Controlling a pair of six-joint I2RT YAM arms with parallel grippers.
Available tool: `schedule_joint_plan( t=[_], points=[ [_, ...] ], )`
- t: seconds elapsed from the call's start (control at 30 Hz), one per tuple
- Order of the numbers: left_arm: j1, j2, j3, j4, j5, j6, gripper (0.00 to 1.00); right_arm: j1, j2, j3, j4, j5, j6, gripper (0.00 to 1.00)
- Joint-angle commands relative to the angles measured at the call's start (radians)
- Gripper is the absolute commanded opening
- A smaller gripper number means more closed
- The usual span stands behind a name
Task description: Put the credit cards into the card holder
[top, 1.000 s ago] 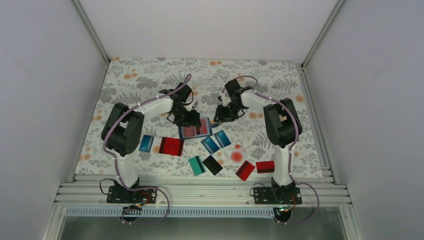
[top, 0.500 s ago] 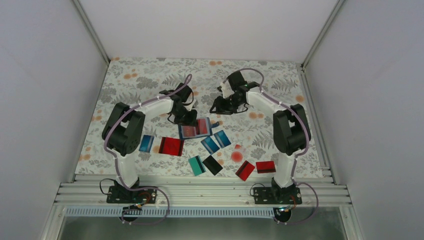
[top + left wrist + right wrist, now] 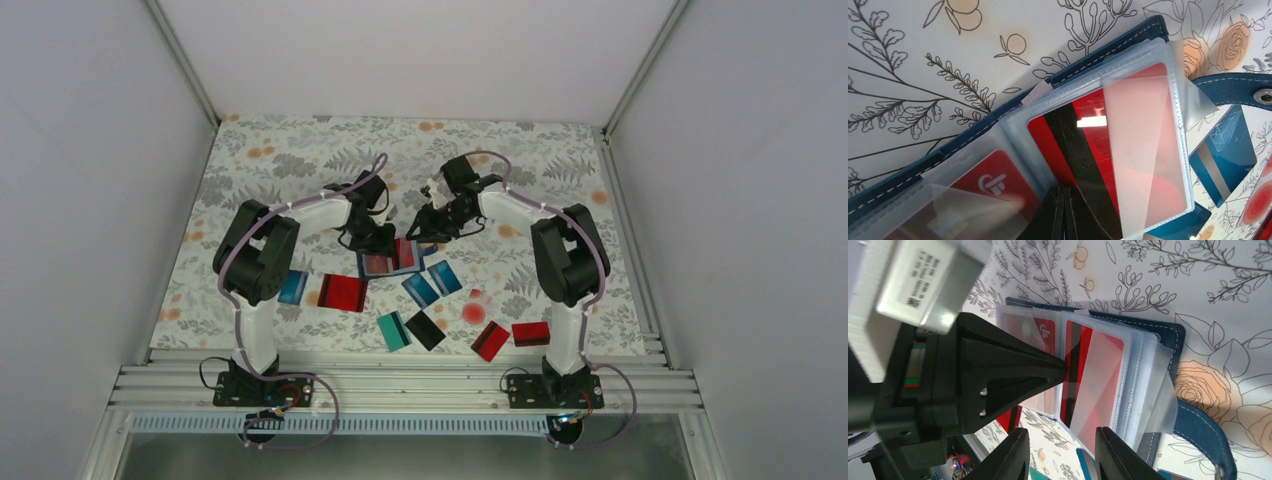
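Counter: a white flower-printed counter (image 3: 280,160) carries everything.
Card holder: the dark navy folding card holder with clear plastic sleeves (image 3: 372,267) lies open near the counter's middle, between the two arms' tips.
Loose cards: thin plastic loose cards (image 3: 342,293) in red, blue, teal and black lie scattered nearer the arm bases than the holder, with none in either grip.
Stowed cards: a striped red card (image 3: 1088,150) sits in one sleeve, and a red logo card (image 3: 993,182) sits in the sleeve beside it.
Left gripper: the left gripper (image 3: 1064,210) has its fingers clenched to a single point that rests at the striped card's sleeve. Nothing shows between them, though a thin sleeve edge could be caught.
Right gripper: the right gripper (image 3: 1063,450) hangs just beside the holder, fingers released and apart, with nothing between them.
Change: a second ago the left fingers were spread, and now they are pinched together. The right arm swung away and has come back toward the holder.
Meaning: the left arm probably pins the holder flat. That would steady the sleeves while the right arm comes in to work at the striped card's sleeve. Most cards are still out.
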Motion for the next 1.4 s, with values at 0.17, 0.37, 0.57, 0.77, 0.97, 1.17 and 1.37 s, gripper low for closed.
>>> schedule_joint_plan(
  t=[0.17, 0.37, 0.57, 0.77, 0.97, 1.17, 1.37],
  points=[
    [0.004, 0.040, -0.009, 0.023, 0.012, 0.020, 0.02, 0.018, 0.065, 0.011, 0.013, -0.006, 0.012, 0.34],
    [0.004, 0.048, -0.017, 0.030, 0.015, 0.021, 0.02, 0.021, 0.091, 0.014, 0.011, -0.018, 0.007, 0.35],
    [0.004, 0.047, -0.026, 0.034, 0.019, 0.021, 0.03, 0.028, 0.107, 0.014, 0.009, -0.019, 0.005, 0.36],
    [0.004, 0.044, -0.031, 0.037, 0.021, 0.023, 0.02, 0.033, 0.115, 0.013, 0.010, -0.020, 0.005, 0.36],
    [0.004, 0.039, -0.041, 0.042, 0.021, 0.021, 0.02, 0.043, 0.120, 0.014, 0.015, -0.026, 0.006, 0.36],
    [0.003, 0.034, -0.043, 0.043, 0.021, 0.018, 0.02, 0.051, 0.111, 0.017, 0.018, -0.032, 0.003, 0.35],
    [0.004, 0.010, -0.032, 0.027, 0.010, 0.012, 0.02, 0.057, 0.099, 0.025, 0.018, -0.040, 0.000, 0.34]
  ],
)
